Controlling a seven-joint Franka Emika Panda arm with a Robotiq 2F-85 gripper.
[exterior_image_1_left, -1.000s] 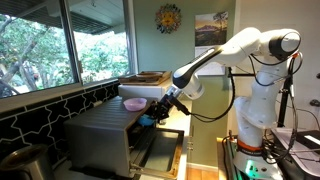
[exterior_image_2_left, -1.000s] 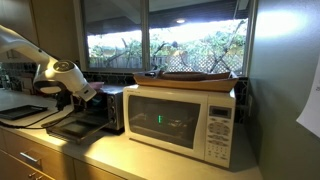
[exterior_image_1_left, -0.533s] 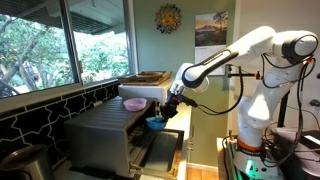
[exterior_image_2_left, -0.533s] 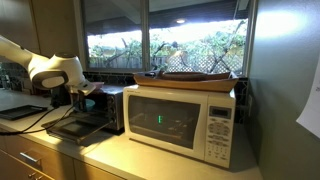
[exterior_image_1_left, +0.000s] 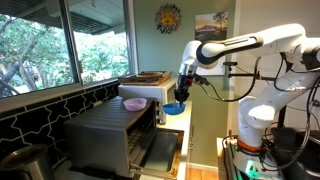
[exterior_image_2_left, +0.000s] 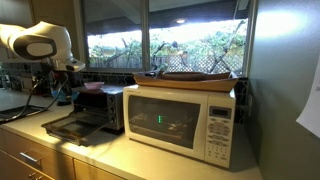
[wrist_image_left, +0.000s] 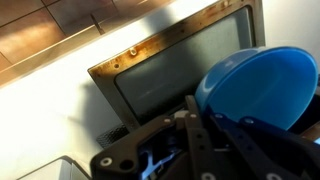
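- Exterior view: gripper (exterior_image_1_left: 179, 99) closed on the rim of the blue bowl (exterior_image_1_left: 174, 108), held in the air above the open toaster oven door (exterior_image_1_left: 162, 148).
- Pink bowl (exterior_image_1_left: 133, 103) on the oven top shows in both exterior views.
- Wrist view: fingers (wrist_image_left: 200, 135) pinch the bowl's rim, with the door glass below.
- Microwave (exterior_image_2_left: 180, 118) shows in both exterior views; the bowl is visible there.

The glossy white robot arm (exterior_image_1_left: 240, 42) is made of fat, rounded segments with dark seams at the joints. A thin black cable (exterior_image_1_left: 225, 97) droops from it. Its angular black metal gripper (wrist_image_left: 205, 115) shows bare linkages.
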